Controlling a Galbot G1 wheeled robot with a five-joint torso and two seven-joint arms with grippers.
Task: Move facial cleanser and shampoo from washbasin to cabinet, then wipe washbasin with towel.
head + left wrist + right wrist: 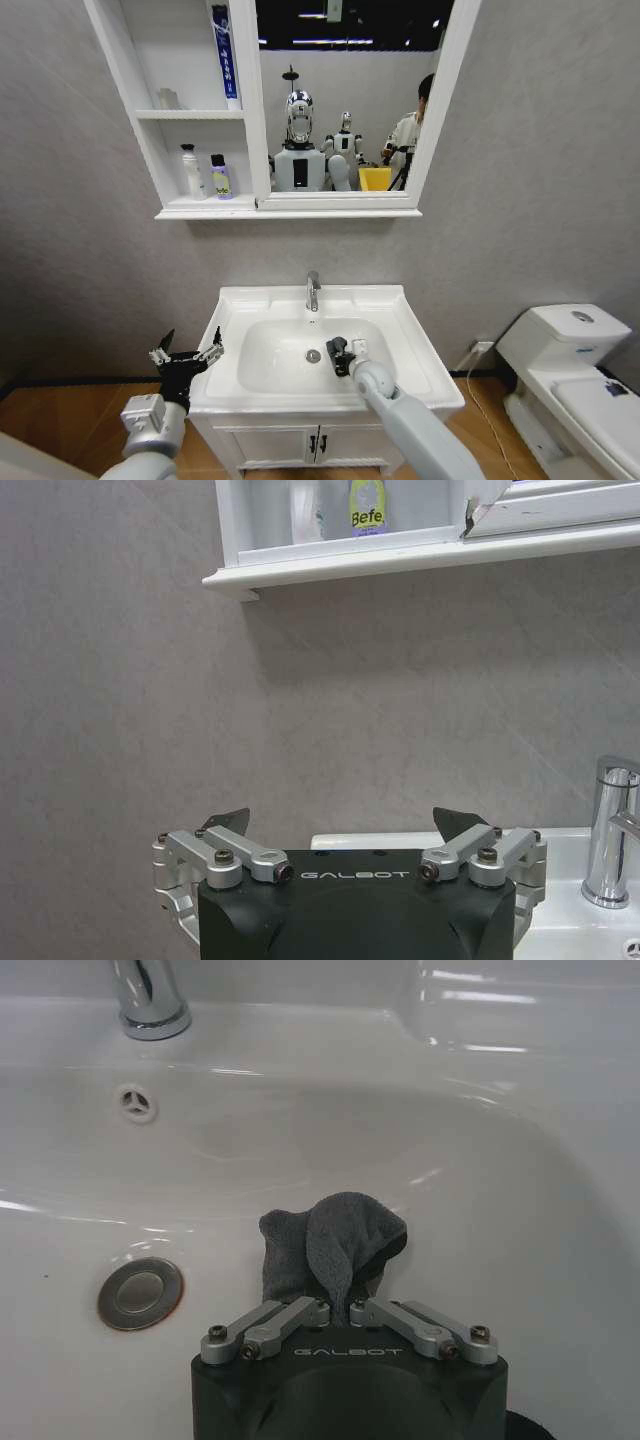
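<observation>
One dark grey crumpled towel (333, 1243) clamped in right gripper (342, 1308), down in white ceramic washbasin (415, 345) beside one round metal drain (140, 1293). Left gripper (187, 355) spread apart, beside basin. Two bottles (205, 174) on white wall cabinet (150, 140).

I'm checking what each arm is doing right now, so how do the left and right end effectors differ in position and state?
The left end effector hangs off the white ceramic washbasin's left edge, while the right end effector is down inside the bowl beside the round metal drain. The left one's fingers are spread open and empty; the right one's are shut on the small dark grey towel. Both are black-bodied with silver linkages.
</observation>
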